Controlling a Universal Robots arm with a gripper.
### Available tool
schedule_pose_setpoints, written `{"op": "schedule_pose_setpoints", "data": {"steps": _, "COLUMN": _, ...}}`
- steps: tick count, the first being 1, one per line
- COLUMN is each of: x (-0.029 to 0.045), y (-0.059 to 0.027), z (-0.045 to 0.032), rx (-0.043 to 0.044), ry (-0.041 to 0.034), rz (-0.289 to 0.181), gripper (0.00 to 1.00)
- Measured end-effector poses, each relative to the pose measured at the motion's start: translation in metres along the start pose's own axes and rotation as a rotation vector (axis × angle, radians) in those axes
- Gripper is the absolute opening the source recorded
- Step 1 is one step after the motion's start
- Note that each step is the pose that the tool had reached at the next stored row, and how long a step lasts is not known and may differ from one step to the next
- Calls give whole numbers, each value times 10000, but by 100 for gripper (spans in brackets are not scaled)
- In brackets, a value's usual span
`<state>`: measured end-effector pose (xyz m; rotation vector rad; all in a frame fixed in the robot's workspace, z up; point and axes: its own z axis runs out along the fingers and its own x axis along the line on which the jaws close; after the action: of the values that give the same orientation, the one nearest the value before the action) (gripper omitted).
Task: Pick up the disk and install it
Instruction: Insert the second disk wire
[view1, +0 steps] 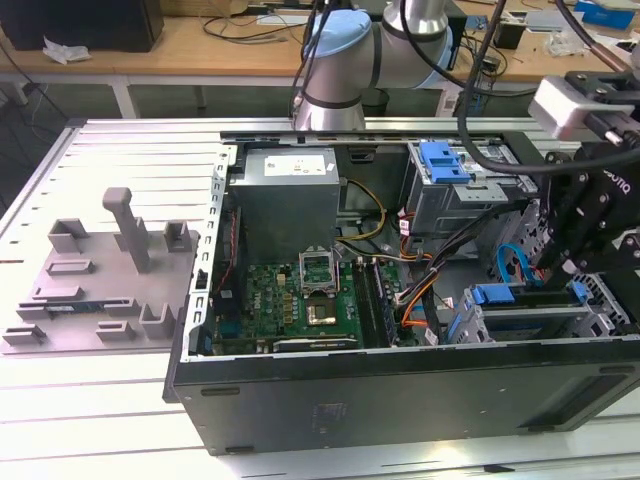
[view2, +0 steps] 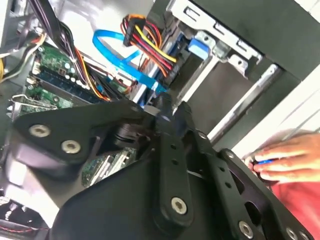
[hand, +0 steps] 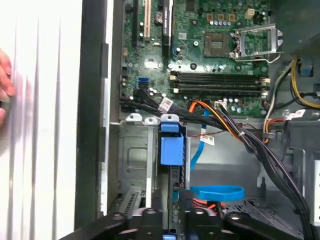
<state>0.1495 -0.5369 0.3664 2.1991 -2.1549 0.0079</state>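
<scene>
The disk (view1: 530, 322) stands on edge in the metal drive cage (view1: 606, 300) at the exterior view's lower right corner of the open computer case, with blue carrier ends at both sides. In the first wrist view its blue carrier (hand: 171, 149) sits in the cage slot (hand: 132, 156), running down between my fingers. My gripper (view1: 560, 262) hangs straight over the disk's upper edge. Its black fingers (view2: 164, 107) stand close together, closing on the disk's edge. In the first wrist view the gripper (hand: 172, 220) straddles the carrier.
A blue data cable (view2: 115, 42) and bundled power wires (hand: 250, 145) loop beside the cage. The motherboard (view1: 300, 300) fills the case's middle, below the power supply (view1: 290, 200). A second cage with a blue bracket (view1: 445, 160) is behind. A person's hand (view2: 285, 155) rests outside the case wall.
</scene>
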Motion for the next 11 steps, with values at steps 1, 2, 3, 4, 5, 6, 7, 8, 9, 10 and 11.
{"op": "schedule_pose_setpoints", "data": {"steps": 1, "x": -2, "y": 13, "z": -3, "rx": 4, "ry": 60, "rz": 3, "gripper": 21}}
{"op": "schedule_pose_setpoints", "data": {"steps": 2, "x": -4, "y": 33, "z": -5, "rx": 12, "ry": 148, "rz": 7, "gripper": 15}}
{"op": "schedule_pose_setpoints", "data": {"steps": 3, "x": -6, "y": 46, "z": -6, "rx": 19, "ry": 204, "rz": 7, "gripper": 11}}
{"op": "schedule_pose_setpoints", "data": {"steps": 4, "x": -9, "y": 67, "z": -8, "rx": 27, "ry": 281, "rz": 9, "gripper": 11}}
{"op": "schedule_pose_setpoints", "data": {"steps": 5, "x": -12, "y": 78, "z": -7, "rx": 31, "ry": 339, "rz": 9, "gripper": 11}}
{"op": "schedule_pose_setpoints", "data": {"steps": 6, "x": -11, "y": 79, "z": -8, "rx": 31, "ry": 344, "rz": 3, "gripper": 11}}
{"op": "schedule_pose_setpoints", "data": {"steps": 7, "x": -11, "y": 78, "z": -8, "rx": 31, "ry": 344, "rz": -1, "gripper": 11}}
{"op": "schedule_pose_setpoints", "data": {"steps": 8, "x": -11, "y": 78, "z": -7, "rx": 31, "ry": 343, "rz": -4, "gripper": 11}}
{"op": "schedule_pose_setpoints", "data": {"steps": 9, "x": -12, "y": 79, "z": -8, "rx": 32, "ry": 344, "rz": -10, "gripper": 11}}
{"op": "schedule_pose_setpoints", "data": {"steps": 10, "x": -12, "y": 79, "z": -8, "rx": 32, "ry": 344, "rz": -15, "gripper": 11}}
{"op": "schedule_pose_setpoints", "data": {"steps": 11, "x": -12, "y": 79, "z": -8, "rx": 32, "ry": 344, "rz": -18, "gripper": 11}}
